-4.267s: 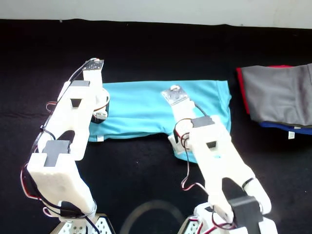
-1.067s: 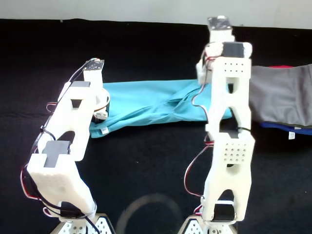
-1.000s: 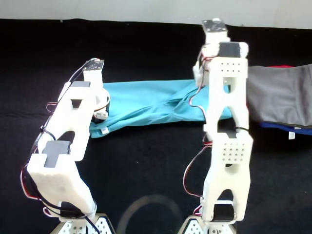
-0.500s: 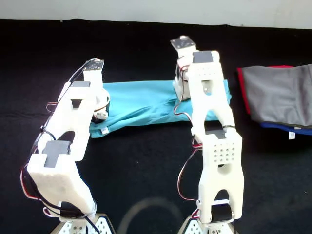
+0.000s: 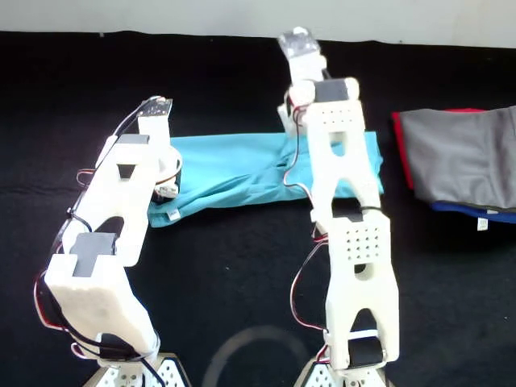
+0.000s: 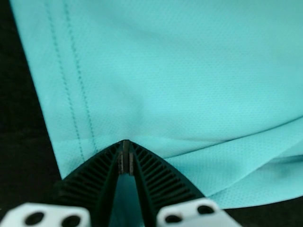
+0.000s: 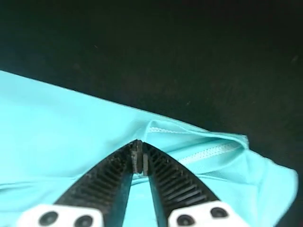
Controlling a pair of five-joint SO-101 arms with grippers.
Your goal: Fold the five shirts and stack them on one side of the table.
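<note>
"Turquoise knit shirt (image 5: 234,173) lies mid-table, part folded. Why both claws over it?"

"Left gripper (image 6: 124,160) pinches the left hem shut, anchoring it, I'd guess. The right gripper (image 7: 139,161) is shut and empty above the far fold. The grey-topped stack of folded shirts (image 5: 459,157) waits at the right."

Bright even light; white arms (image 5: 121,201) washed out; black table (image 5: 234,282) swallows shadows.

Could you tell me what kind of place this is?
Probably a robotics lab bench for folding clothes: two white robot arms at a black table, a turquoise shirt lying on it, and a pile of folded shirts at one side.
</note>
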